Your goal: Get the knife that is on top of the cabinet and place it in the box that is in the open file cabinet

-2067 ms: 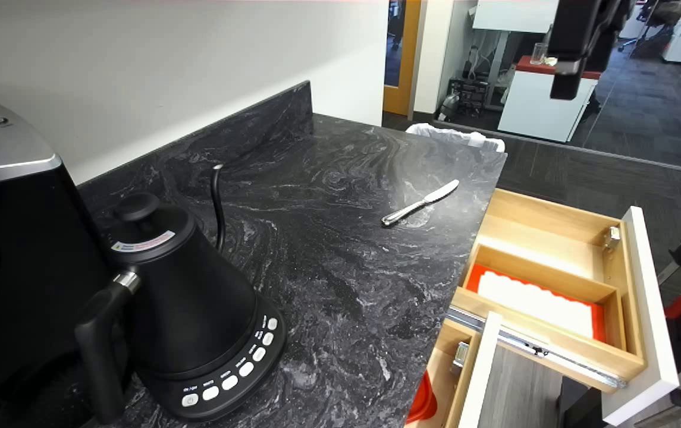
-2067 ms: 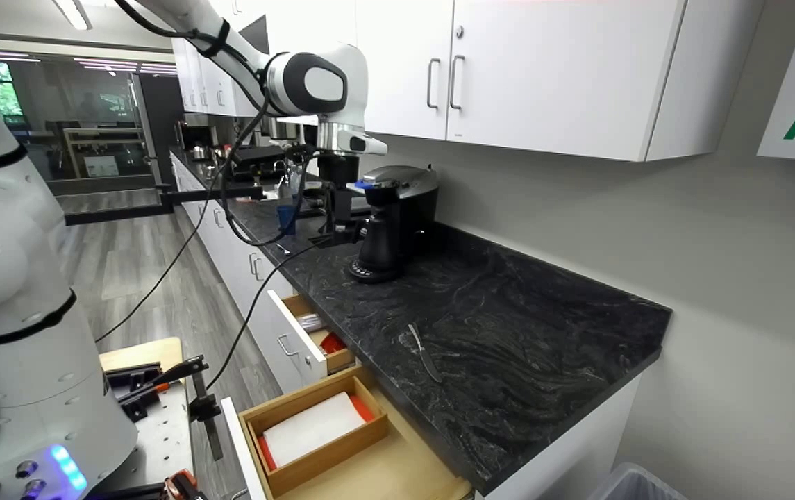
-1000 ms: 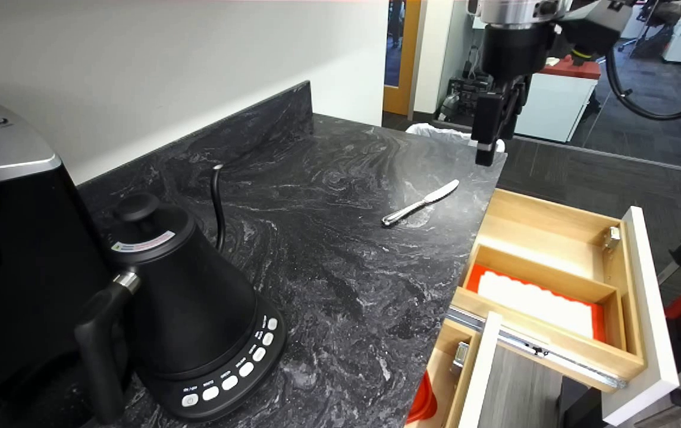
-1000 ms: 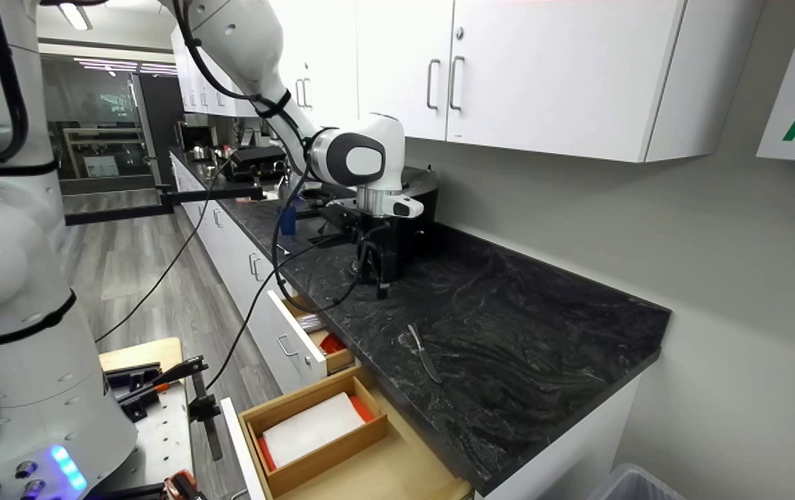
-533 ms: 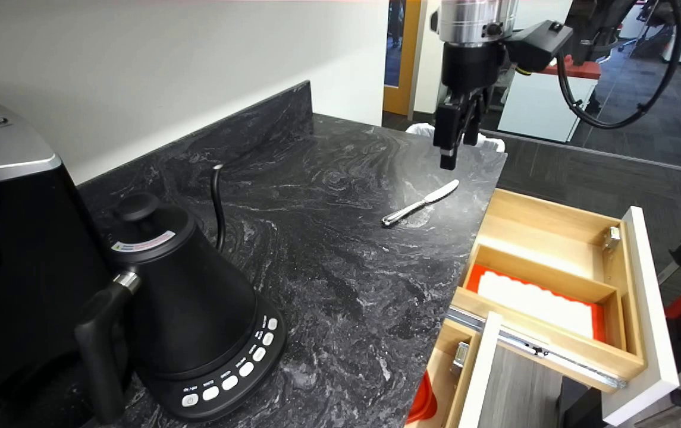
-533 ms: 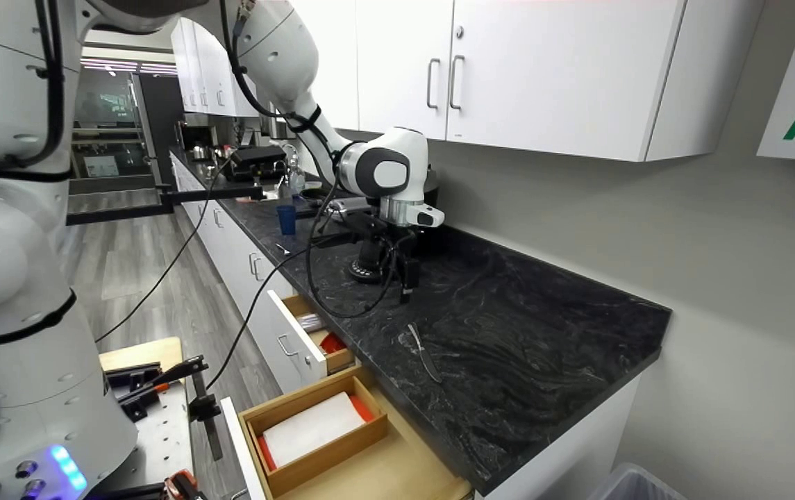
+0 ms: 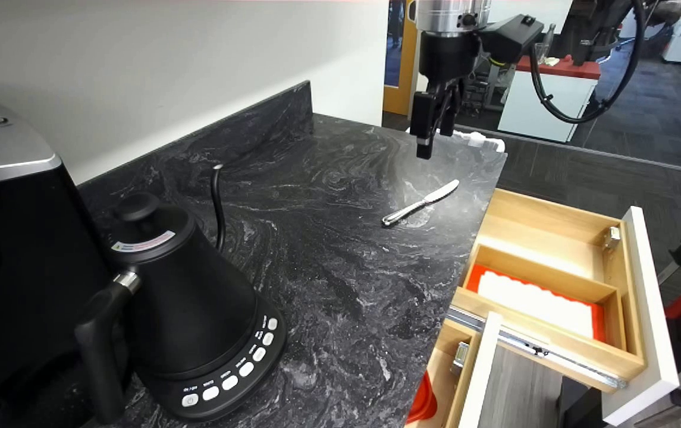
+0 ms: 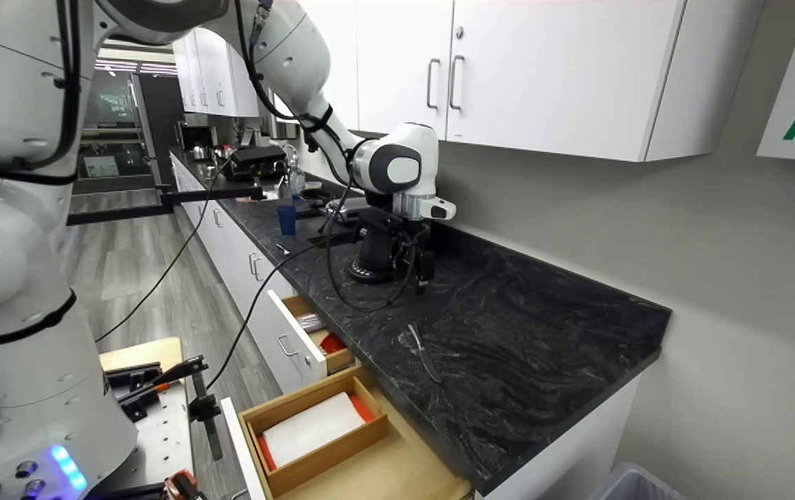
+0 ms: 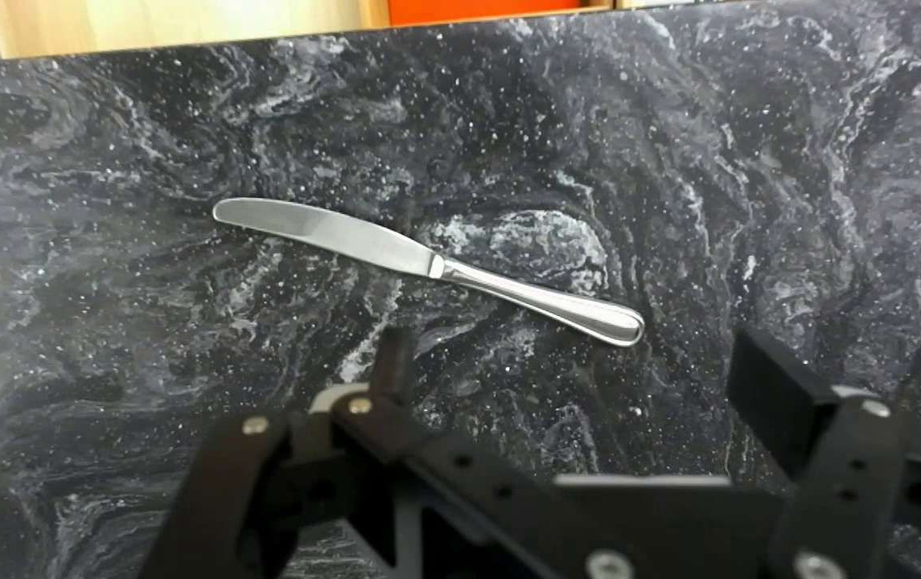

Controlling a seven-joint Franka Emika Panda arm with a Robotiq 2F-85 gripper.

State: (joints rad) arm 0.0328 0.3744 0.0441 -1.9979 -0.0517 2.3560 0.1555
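**Transfer of the knife [image 9: 436, 267]: approach only, nothing grasped**

Taken left to right in an exterior view, knife as landmark. Well to its left stood the black kettle [image 7: 191, 309], no part of the job. The knife itself lay flat on the marbled cabinet [image 7: 328, 285], free of other objects. Higher than it, not touching, hung the gripper [image 9: 577, 370], jaws spread wide and nothing between them; in the wrist view the knife's handle showed just ahead of that gap. Lower, to the knife's right, the file cabinet [image 7: 649, 315] stood pulled out; the box [image 7: 548, 273] in it held no knife. Access stood ready; outstanding, in this inspector's judgement: descent, grasp, lift, carry and release.

Against the earliest frame, black kettle and knife were unmoved. The gripper had travelled from up and to the right of the knife to a place nearly over it. The file cabinet and the box were unaltered.
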